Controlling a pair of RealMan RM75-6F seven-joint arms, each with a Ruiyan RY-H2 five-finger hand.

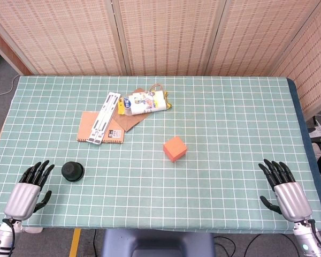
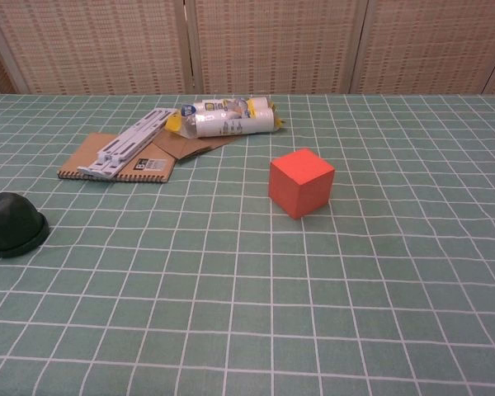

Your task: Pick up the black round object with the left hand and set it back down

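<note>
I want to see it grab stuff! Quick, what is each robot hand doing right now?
Left robot hand: open, holding nothing, beside the black round thing.
Right robot hand: open, holding nothing.

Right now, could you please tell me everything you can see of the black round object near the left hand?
The black round object is a small, low, dome-shaped piece with a slightly wider rim at its base, matte and dark, possibly plastic or rubber. It sits flat and upright on the green checked tablecloth near the front left of the table. Nothing touches it: the left hand hovers just to its left, fingers apart and pointing forward, holding nothing. It has not yet been picked up.
</note>
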